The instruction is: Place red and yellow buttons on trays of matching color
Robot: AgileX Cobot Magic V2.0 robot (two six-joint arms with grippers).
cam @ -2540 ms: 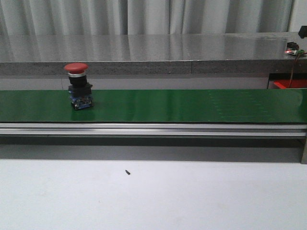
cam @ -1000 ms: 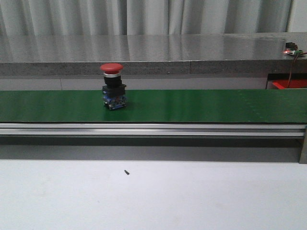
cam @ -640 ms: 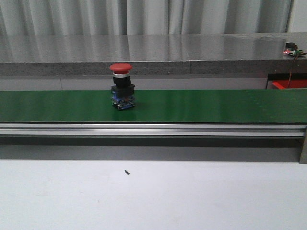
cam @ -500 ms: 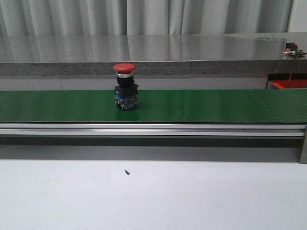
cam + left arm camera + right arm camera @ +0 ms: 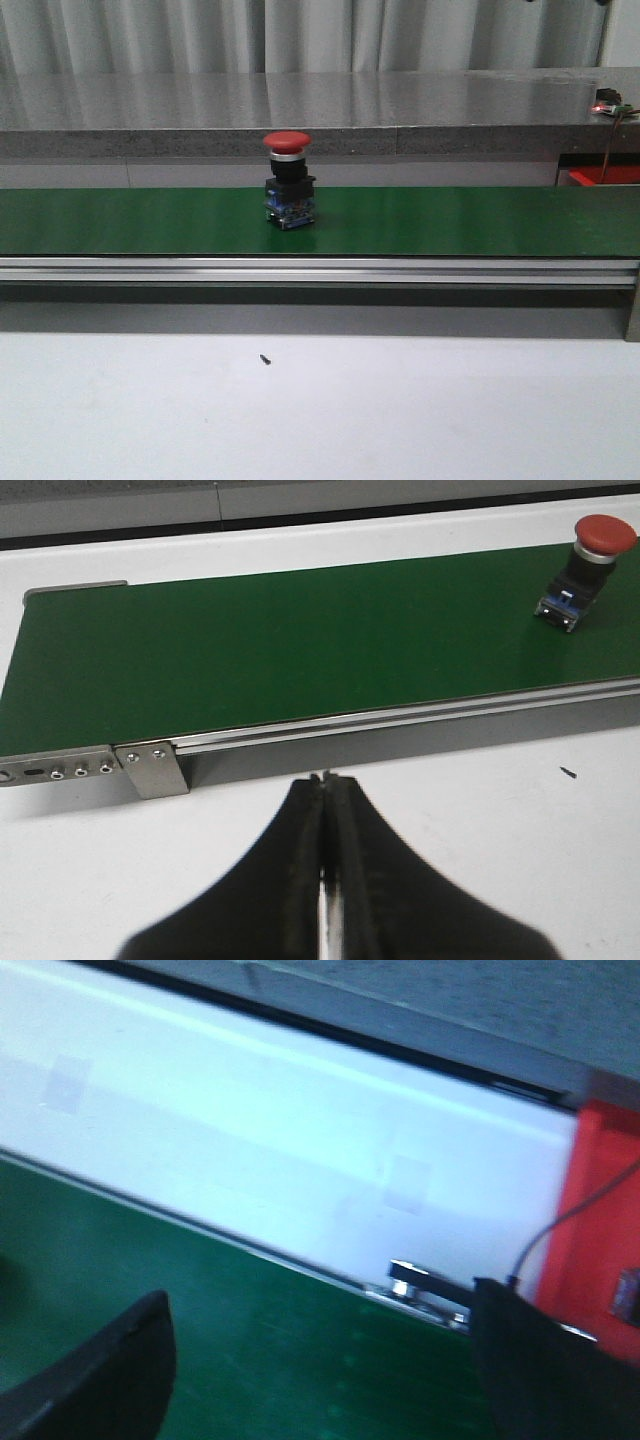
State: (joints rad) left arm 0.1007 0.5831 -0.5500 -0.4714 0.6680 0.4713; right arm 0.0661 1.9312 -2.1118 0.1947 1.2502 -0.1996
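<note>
While the red button [image 5: 288,192] has ridden the green belt [image 5: 450,220] rightward, away from your clenched left end effector [image 5: 326,810], your released right end effector [image 5: 320,1360] hangs over its downstream end, ready to intercept.

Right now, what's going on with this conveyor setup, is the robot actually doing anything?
Nothing is being handled at this moment. A red button stands upright on the green conveyor belt, and it has travelled from the left toward the middle over the last couple of seconds. The left gripper is shut and empty, hanging over the white table in front of the belt. The right gripper is open above the belt's far right end, near a red tray. No yellow button is in view.
</note>
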